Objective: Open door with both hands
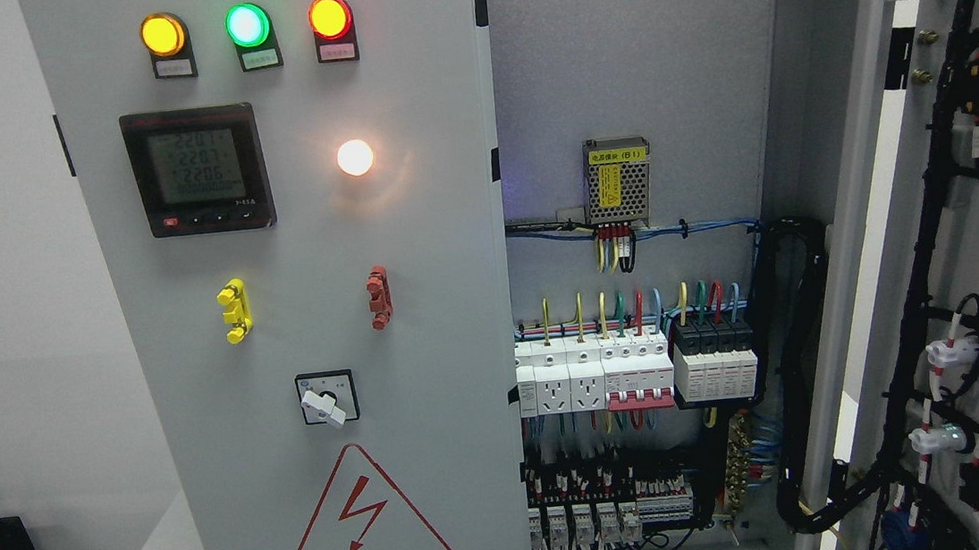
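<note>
Right door (973, 264) swung open – wiring inside exposed (left door (297, 329) closed).

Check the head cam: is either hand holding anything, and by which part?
Nothing is held as far as this view shows: neither hand is in frame. The right door stands swung open, the left door is closed, untouched.

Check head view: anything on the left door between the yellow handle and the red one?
Nothing. Between the yellow handle and red handle the left door is bare panel, in the head view.
</note>
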